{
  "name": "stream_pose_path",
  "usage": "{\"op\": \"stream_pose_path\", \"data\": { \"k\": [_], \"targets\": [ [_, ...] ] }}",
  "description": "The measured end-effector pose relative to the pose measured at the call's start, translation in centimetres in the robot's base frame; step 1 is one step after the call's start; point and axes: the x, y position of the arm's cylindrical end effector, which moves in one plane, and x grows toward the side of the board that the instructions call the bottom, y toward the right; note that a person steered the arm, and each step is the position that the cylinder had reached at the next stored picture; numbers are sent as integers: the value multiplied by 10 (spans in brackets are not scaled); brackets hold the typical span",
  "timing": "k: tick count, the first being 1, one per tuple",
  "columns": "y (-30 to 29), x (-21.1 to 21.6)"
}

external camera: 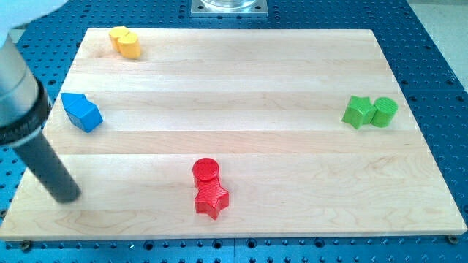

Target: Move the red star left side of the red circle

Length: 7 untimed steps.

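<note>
The red star (211, 199) lies near the view's bottom, centre-left of the wooden board (241, 88). The red circle (206, 171) sits just above it, touching it. My tip (66, 196) rests on the board at the view's lower left, far to the left of both red blocks and below the blue block (82, 112). The dark rod slants up to the view's left edge.
A yellow block (126, 42) sits at the board's top left. A green star (357, 112) and a green cylinder (384, 111) touch each other at the right. A metal base (229, 6) shows at the top, and blue perforated table surrounds the board.
</note>
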Motion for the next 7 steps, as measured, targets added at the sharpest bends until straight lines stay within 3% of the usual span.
{"op": "stream_pose_path", "data": {
  "k": [1, 4, 5, 6, 7],
  "targets": [
    [13, 34],
    [126, 36],
    [209, 35],
    [293, 34],
    [289, -10]
  ]
}}
